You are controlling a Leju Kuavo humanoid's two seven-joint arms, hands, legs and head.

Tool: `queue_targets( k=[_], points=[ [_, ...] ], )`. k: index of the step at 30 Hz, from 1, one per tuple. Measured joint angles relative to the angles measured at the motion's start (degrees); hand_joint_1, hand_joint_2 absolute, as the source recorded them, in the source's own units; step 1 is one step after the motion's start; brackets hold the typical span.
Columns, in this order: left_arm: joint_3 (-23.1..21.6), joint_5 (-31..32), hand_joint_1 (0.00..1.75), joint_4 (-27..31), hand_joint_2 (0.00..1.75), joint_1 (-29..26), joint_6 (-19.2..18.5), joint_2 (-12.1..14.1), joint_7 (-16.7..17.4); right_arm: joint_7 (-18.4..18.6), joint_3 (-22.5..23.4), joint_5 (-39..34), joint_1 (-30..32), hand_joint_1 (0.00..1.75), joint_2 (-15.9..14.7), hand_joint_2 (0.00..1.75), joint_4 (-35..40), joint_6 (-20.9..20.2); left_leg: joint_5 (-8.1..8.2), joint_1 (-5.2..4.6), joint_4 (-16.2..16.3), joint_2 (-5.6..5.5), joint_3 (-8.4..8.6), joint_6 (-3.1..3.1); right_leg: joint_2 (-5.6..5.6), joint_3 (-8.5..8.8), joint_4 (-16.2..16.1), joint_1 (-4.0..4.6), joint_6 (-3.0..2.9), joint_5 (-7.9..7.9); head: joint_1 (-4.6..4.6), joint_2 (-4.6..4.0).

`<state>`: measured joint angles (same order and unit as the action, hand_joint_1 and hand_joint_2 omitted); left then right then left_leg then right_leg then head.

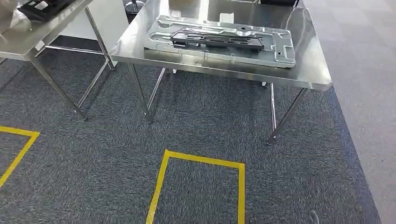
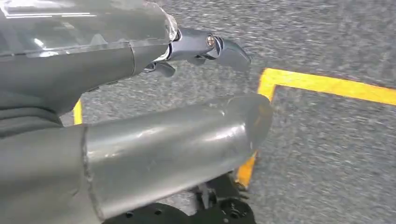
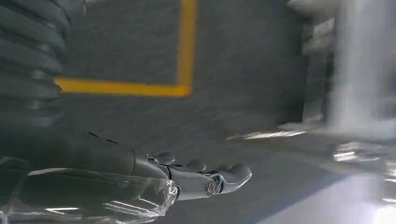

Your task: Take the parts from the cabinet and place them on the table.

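A large flat silver metal part (image 1: 275, 51) lies on the steel table (image 1: 308, 70) ahead, and a long black part (image 1: 217, 38) rests on top of it. In the left wrist view my left hand (image 2: 168, 144) hangs over the carpet, its thumb and dark fingers (image 2: 210, 46) apart and holding nothing. In the right wrist view my right hand (image 3: 196, 179) also hangs low over the carpet, its fingers (image 3: 229, 175) stretched out with nothing in them.
A second steel table (image 1: 23, 46) at the left carries another black part (image 1: 42, 8). Yellow tape (image 1: 201, 161) marks boxes on the grey carpet in front of the tables. Table legs (image 1: 140, 93) stand under the tabletops. Light grey floor (image 1: 369, 93) runs along the right.
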<state>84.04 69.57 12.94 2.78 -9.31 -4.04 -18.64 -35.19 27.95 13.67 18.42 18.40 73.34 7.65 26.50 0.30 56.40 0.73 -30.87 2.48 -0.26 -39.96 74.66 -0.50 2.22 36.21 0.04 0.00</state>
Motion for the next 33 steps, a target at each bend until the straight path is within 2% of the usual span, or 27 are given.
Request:
queue_targets(
  k=[1,3,4,5,6,7,9,10,11,12,13,14,15,16,17,18,19,20,21,23,25,26,27,29,30,31,33],
  points=[
    [0.2,0.0,0.00,0.0,0.00,0.0,0.0,0.0,0.0,0.0,3.0,3.0,-1.1,0.00,0.1,0.00,-3.6,-0.4,-0.61,-0.01,0.2,0.02,-1.01,-0.12,0.02,0.79,0.6,-0.06,0.03,-1.84,0.02,0.00],
    [0.4,0.0,0.00,0.0,0.00,0.0,-0.1,0.0,0.0,1.2,10.8,8.2,-5.2,0.00,0.0,0.00,-13.9,-0.1,-1.81,-0.02,0.6,0.23,-2.92,-0.43,0.01,5.38,-3.8,-0.15,-0.18,-6.52,0.00,0.00],
    [0.4,0.0,0.00,0.0,0.00,0.0,-0.2,-0.1,0.0,2.5,14.4,9.7,-7.1,0.00,0.0,0.00,-18.1,0.4,-2.38,-0.02,0.8,0.21,-3.71,-0.64,0.01,9.34,-8.9,-0.20,-0.42,-7.04,0.00,0.00],
    [0.4,0.0,0.00,0.0,0.00,0.2,-0.2,-0.1,0.1,3.9,18.0,10.7,-8.7,0.00,-0.1,0.00,-22.0,1.1,-2.84,-0.14,1.2,0.15,-4.08,-0.94,0.05,13.88,-14.6,-0.15,-0.76,-5.56,-0.02,0.00],
    [0.5,0.0,0.00,0.0,0.00,0.2,-0.2,-0.2,0.1,5.3,20.5,11.4,-10.0,0.00,-0.2,0.00,-25.1,1.9,-3.12,-0.35,1.6,0.08,-4.53,-1.28,0.12,16.39,-19.1,0.23,-1.15,-4.31,0.11,-0.02],
    [0.6,0.2,0.00,0.0,0.00,0.2,0.0,-0.2,0.1,7.0,23.1,11.9,-11.2,0.00,-0.3,0.00,-28.8,2.9,-3.81,-0.36,1.7,0.13,-4.77,-1.70,0.16,16.44,-20.0,0.29,-1.62,-3.63,-0.07,0.00],
    [0.6,1.7,0.00,0.0,0.00,0.2,0.9,-0.2,0.1,11.1,27.7,12.4,-13.3,0.00,-1.0,0.00,-35.8,4.7,-4.94,-0.28,1.3,0.20,-5.01,-2.40,0.25,15.68,-19.6,0.41,-2.61,-4.41,-0.02,0.00],
    [0.5,2.1,0.00,0.0,0.00,0.1,1.3,-0.1,0.1,12.4,29.3,12.4,-13.9,0.00,-1.2,0.00,-38.4,5.1,-4.69,-0.09,1.7,0.01,-5.32,-2.71,-0.03,15.08,-19.8,0.02,-3.27,-5.24,0.07,-0.02],
    [0.5,2.3,0.00,0.0,0.00,-0.1,1.4,-0.2,0.1,13.2,31.0,12.4,-14.7,0.00,-1.6,0.00,-40.6,5.5,-1.82,0.08,3.1,-0.19,-5.92,-3.00,-0.27,14.34,-19.8,0.15,-3.82,-5.89,0.04,0.00],
    [0.5,2.4,0.00,0.0,0.00,-0.2,1.4,-0.2,0.1,13.6,32.5,12.3,-15.2,0.00,-1.8,0.00,-42.4,5.8,2.29,0.11,6.2,-0.21,-6.79,-3.16,-0.39,13.55,-19.7,0.20,-4.30,-6.50,-0.29,0.00],
    [0.5,2.4,0.00,0.0,0.00,-0.2,1.5,-0.2,0.1,13.9,33.4,12.3,-15.5,0.00,-2.1,0.00,-43.9,5.8,5.67,0.17,10.1,-0.21,-7.80,-3.37,-0.30,12.66,-19.7,0.32,-4.41,-6.85,-0.37,0.00],
    [0.5,2.4,0.00,0.0,0.00,-0.2,1.7,-0.1,0.1,14.4,34.5,12.3,-15.9,0.00,-2.3,0.00,-45.6,6.2,8.01,0.17,14.7,-0.21,-8.63,-3.55,-0.31,11.65,-19.6,0.46,-4.46,-7.59,-0.41,0.00],
    [0.5,2.4,0.00,0.0,0.00,-0.2,1.8,-0.1,0.1,15.2,35.1,12.4,-16.2,0.00,-2.6,0.00,-46.6,6.7,8.24,0.17,18.1,-0.21,-9.00,-3.63,-0.37,10.71,-19.4,0.56,-4.45,-8.15,-0.35,-0.02],
    [0.5,2.4,0.00,0.1,0.00,-0.3,2.2,-0.1,0.1,16.5,35.7,12.7,-16.7,0.00,-2.8,0.00,-47.9,7.5,6.48,0.17,19.7,-0.21,-8.59,-3.62,-0.87,9.76,-19.2,0.65,-4.51,-8.69,-0.42,0.00],
    [0.5,2.4,0.00,0.1,0.00,-0.3,2.4,-0.1,0.1,17.6,36.3,13.0,-17.0,0.00,-3.0,0.00,-49.0,8.2,3.75,0.17,19.0,-0.20,-7.21,-3.55,-1.10,8.90,-18.9,0.73,-4.49,-9.17,-0.48,0.00],
    [0.5,2.5,0.00,0.1,0.00,-0.3,2.6,-0.1,0.1,18.4,36.7,13.5,-17.2,0.00,-3.1,0.00,-49.9,8.8,1.53,0.16,16.1,-0.12,-4.69,-3.35,-1.48,8.20,-18.5,0.79,-4.39,-9.48,-0.48,0.00],
    [0.5,2.6,0.00,0.2,0.00,-0.2,3.0,-0.1,0.1,19.5,37.0,14.0,-17.3,0.00,-3.2,0.00,-50.7,9.5,0.85,0.10,11.1,0.52,-0.93,-3.05,-1.88,7.66,-18.2,0.88,-4.24,-9.71,-0.48,0.00],
    [0.4,2.7,0.00,0.2,0.00,-0.1,3.2,-0.1,0.0,20.2,37.1,14.4,-17.5,0.00,-3.2,0.00,-51.3,9.9,2.02,-0.15,5.8,2.52,3.10,-2.60,-2.30,7.57,-17.8,0.91,-4.10,-9.84,-0.48,0.00],
    [0.4,2.7,0.00,0.3,0.00,0.3,3.3,0.0,-0.2,20.7,37.2,14.8,-17.5,0.00,-3.2,0.00,-52.0,10.2,3.57,-0.55,1.3,3.68,5.90,-2.37,-2.82,7.28,-17.3,1.18,-3.87,-9.86,-0.50,-0.02],
    [0.4,2.2,0.00,0.4,0.00,0.7,3.2,0.2,-0.5,21.2,37.8,15.5,-18.0,0.00,-3.6,0.00,-52.9,9.8,4.85,-0.73,-0.7,2.87,5.84,-1.65,-4.24,6.93,-17.1,1.22,-3.17,-10.43,-0.50,0.00],
    [0.4,1.8,0.00,0.4,0.00,0.0,2.9,0.4,-0.7,21.2,38.0,16.1,-18.4,0.00,-4.2,0.00,-53.6,8.8,3.83,-0.31,-1.3,1.92,5.53,-0.85,-4.63,6.79,-16.9,1.29,-2.45,-10.63,-0.57,0.00],
    [0.4,1.8,0.00,0.4,0.00,0.0,2.9,0.4,-0.8,21.2,38.0,16.4,-18.4,0.00,-4.4,0.00,-53.8,8.4,3.38,-0.23,-1.4,1.66,5.24,-0.62,-2.73,6.38,-15.9,0.94,-1.84,-9.44,-0.37,0.00],
    [0.4,1.8,0.00,0.5,0.00,0.0,2.8,0.5,-0.9,21.2,38.0,16.8,-18.4,0.00,-4.6,0.00,-54.0,8.0,3.06,-0.18,-1.3,1.19,4.77,-0.23,-1.19,5.32,-13.2,0.78,-1.59,-6.97,-0.20,0.00],
    [0.4,2.0,0.00,0.5,0.00,0.1,2.8,0.6,-0.9,21.9,38.0,18.4,-18.3,0.00,-5.1,0.00,-54.7,7.0,2.37,-0.24,-1.3,0.16,3.87,0.01,-0.23,1.87,-4.4,0.43,-1.16,-1.82,-0.20,-0.02],
    [0.4,2.1,0.00,0.5,0.00,0.1,2.8,0.6,-0.9,22.5,38.0,19.3,-18.3,0.00,-5.2,0.00,-55.0,6.5,2.12,-0.26,-1.2,-0.37,3.44,-0.03,-0.12,0.57,-1.0,0.32,-1.04,-0.55,-0.18,0.00],
    [0.4,2.4,0.00,0.5,0.00,0.0,2.9,0.6,-0.6,23.0,38.0,20.5,-18.3,0.00,-5.4,0.00,-55.3,5.9,1.91,-0.25,-1.0,-1.08,3.07,-0.17,-0.07,0.45,0.0,0.19,-0.98,-0.83,-0.22,0.00],
    [0.4,2.9,0.00,0.5,0.00,-0.2,2.9,0.6,0.1,24.9,37.5,23.5,-18.3,0.00,-5.7,0.00,-55.8,4.0,1.77,-0.21,-0.6,-2.16,2.85,-0.32,0.15,4.02,-5.6,0.01,-1.06,-4.53,-0.22,0.00]
  ],
)
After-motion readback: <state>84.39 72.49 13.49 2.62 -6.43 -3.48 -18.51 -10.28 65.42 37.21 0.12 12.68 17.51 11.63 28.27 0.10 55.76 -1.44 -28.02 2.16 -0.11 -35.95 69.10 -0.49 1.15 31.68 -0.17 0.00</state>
